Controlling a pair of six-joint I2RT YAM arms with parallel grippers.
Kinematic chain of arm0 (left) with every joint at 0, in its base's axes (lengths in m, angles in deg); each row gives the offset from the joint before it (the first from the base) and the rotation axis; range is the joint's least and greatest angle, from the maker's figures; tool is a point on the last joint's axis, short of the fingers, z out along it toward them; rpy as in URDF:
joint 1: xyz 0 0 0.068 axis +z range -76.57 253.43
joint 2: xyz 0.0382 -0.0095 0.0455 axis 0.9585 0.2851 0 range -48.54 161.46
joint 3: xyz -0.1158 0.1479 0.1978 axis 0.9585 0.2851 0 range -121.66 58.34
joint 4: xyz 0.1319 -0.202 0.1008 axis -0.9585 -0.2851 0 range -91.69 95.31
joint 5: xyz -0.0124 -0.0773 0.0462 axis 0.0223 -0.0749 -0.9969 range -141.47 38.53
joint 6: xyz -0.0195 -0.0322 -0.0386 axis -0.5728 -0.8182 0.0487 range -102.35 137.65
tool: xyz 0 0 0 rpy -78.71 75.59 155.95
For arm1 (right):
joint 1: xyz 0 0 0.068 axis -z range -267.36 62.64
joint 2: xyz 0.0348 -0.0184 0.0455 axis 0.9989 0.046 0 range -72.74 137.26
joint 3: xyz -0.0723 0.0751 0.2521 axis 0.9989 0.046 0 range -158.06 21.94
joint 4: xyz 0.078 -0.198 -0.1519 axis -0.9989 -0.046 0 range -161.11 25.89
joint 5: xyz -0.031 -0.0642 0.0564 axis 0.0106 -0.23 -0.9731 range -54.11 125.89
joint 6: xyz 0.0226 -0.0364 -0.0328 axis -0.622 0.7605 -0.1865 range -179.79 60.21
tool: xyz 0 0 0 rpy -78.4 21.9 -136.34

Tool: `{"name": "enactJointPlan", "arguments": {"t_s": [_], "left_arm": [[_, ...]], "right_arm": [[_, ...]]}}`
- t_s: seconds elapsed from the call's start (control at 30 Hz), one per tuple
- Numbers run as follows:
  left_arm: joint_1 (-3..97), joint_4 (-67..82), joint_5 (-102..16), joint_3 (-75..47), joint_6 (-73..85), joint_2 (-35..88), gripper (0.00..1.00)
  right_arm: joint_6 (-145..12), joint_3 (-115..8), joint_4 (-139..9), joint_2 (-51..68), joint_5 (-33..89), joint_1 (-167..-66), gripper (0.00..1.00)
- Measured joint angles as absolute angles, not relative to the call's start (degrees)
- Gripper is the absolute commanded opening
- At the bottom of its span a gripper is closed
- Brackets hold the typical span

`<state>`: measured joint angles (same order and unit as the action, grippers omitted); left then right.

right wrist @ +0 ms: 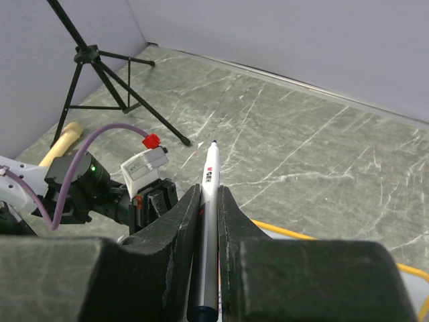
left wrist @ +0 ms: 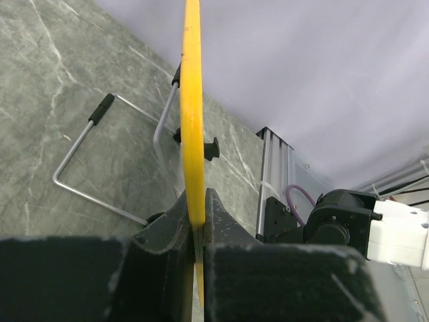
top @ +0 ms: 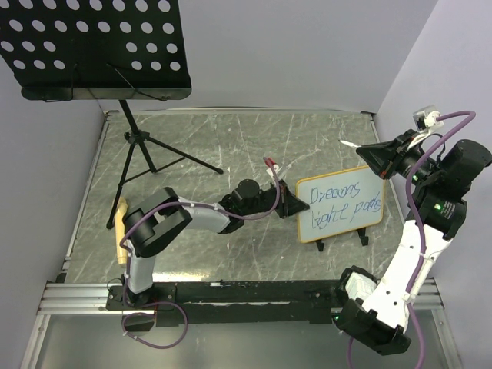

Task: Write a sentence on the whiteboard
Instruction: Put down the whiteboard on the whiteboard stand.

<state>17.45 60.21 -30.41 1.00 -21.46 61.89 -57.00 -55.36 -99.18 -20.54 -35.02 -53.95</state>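
The whiteboard (top: 370,183) stands upright on its wire stand right of the middle, framed in yellow. The sentence (top: 338,203) in blue reads about "Dreams light path" in two lines. My left gripper (top: 287,201) is shut on the board's left edge; in the left wrist view the frame (left wrist: 192,100) runs edge-on between the closed fingers of the left gripper (left wrist: 196,218). My right gripper (top: 367,154) is shut on a white marker (right wrist: 210,188) and holds it lifted above the board's top right, its tip clear of the surface. The right gripper (right wrist: 209,201) also shows in the right wrist view.
A black perforated music-stand tray (top: 92,46) on a tripod (top: 142,150) stands at the back left. A tan wooden stick (top: 121,227) lies at the left edge. The board's wire stand legs (left wrist: 80,144) rest behind it. A metal rail (top: 231,292) runs along the near edge.
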Motion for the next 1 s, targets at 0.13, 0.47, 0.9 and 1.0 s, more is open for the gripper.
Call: {"name": "enactJointPlan", "arguments": {"t_s": [0.13,0.47,0.9,1.0], "left_arm": [[17.34,62.15,-29.93,1.76,-21.90,62.53,0.01],[17.82,69.56,-27.90,2.61,-22.10,66.79,0.01],[20.42,68.93,-22.79,1.61,-19.80,68.51,0.01],[20.40,68.49,-22.83,1.37,-19.32,68.40,0.01]], "right_arm": [[-57.02,-55.25,-99.16,-20.54,-35.11,-53.95,0.00],[-57.22,-54.79,-98.77,-20.67,-35.22,-53.95,0.00],[-57.83,-54.48,-97.89,-20.86,-35.81,-53.95,0.00],[-58.05,-54.46,-97.74,-20.88,-36.05,-53.95,0.00]]}}
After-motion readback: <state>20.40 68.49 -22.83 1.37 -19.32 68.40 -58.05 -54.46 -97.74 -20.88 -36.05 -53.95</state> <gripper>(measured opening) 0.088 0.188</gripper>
